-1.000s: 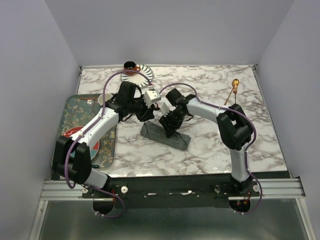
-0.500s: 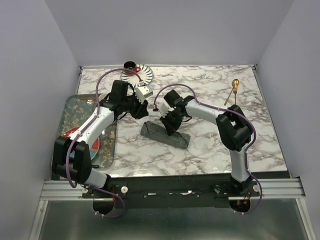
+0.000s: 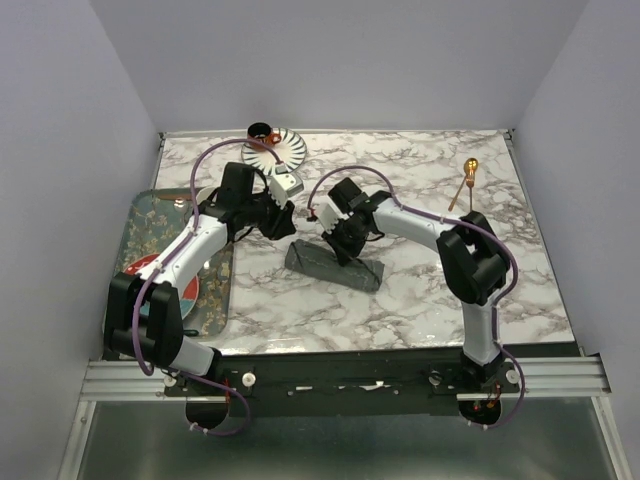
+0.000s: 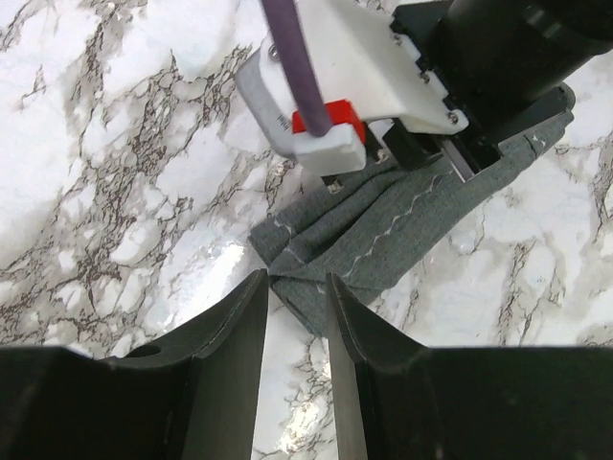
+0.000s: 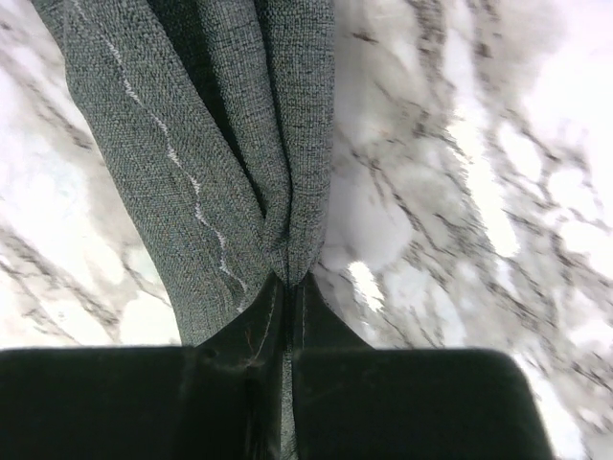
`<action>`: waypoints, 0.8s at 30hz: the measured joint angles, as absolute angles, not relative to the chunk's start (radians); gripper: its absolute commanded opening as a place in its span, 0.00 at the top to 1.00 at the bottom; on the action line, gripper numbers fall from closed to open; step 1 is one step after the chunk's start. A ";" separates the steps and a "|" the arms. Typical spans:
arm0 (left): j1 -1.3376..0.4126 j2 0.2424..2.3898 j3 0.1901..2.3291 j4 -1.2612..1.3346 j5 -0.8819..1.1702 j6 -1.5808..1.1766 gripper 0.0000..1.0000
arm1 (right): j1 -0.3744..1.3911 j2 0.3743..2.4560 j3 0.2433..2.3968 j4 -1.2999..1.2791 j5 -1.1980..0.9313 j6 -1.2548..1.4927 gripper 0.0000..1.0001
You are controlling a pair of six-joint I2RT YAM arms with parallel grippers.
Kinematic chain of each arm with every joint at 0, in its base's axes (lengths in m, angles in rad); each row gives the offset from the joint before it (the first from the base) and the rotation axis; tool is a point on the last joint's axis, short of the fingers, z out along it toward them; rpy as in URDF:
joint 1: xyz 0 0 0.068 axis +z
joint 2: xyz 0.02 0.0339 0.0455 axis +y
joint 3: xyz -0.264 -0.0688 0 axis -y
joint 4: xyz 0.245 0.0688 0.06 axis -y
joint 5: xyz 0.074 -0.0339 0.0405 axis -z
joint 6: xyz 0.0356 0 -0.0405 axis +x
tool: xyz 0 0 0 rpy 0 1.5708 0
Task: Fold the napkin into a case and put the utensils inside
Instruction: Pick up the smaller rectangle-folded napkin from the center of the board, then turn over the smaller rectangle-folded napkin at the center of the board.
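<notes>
The marble table (image 3: 420, 300) under me is glossy, hard and white with grey veins. On it the napkin (image 3: 360, 273) lies as a long, narrow, lumpy bundle of coarse dark grey weave. A thin pale stitched hem wanders along its folds. Its long axis runs mostly left to right, with the left end a little farther from my bases than the right. The patterned tray (image 3: 150, 225) sits well to the left of the napkin. My right gripper (image 5: 285, 287) is down on the napkin's far edge near its middle, jaws pinched together on a raised ridge of cloth where several layers meet. My left gripper (image 4: 295, 280) hangs just beyond the napkin's left end. Its jaws are partly apart and hold nothing, and the pointed corner of the cloth lies well below the tips, not touching either. The striped saucer (image 3: 283, 150) with its orange cup (image 3: 262, 131) stands beyond the napkin, far and slightly left. The utensils (image 3: 466, 178), two slim shiny gold-copper pieces with rounded heads, lie crossed far and to the right of the napkin, well apart from it. My right arm is the nearer one to them, so I judge fetching them falls to that side once the pouch mouth is set and my pinch lets go.
</notes>
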State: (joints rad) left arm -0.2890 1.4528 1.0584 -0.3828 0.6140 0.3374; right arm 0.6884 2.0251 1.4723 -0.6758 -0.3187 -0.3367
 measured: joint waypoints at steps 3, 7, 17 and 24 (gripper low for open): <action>-0.274 1.453 1.058 -0.382 0.614 0.321 0.58 | 0.688 2.002 1.462 -0.662 -0.263 -0.361 1.00; -0.250 1.453 1.058 -0.382 0.614 0.302 0.59 | 0.688 1.961 1.441 -0.615 -0.170 -0.392 0.99; -0.215 1.453 1.058 -0.383 0.614 0.298 0.59 | 0.688 1.872 1.354 -0.398 0.057 -0.464 0.99; -0.200 1.453 1.058 -0.384 0.614 0.300 0.58 | 0.710 1.866 1.267 -0.245 0.173 -0.531 0.99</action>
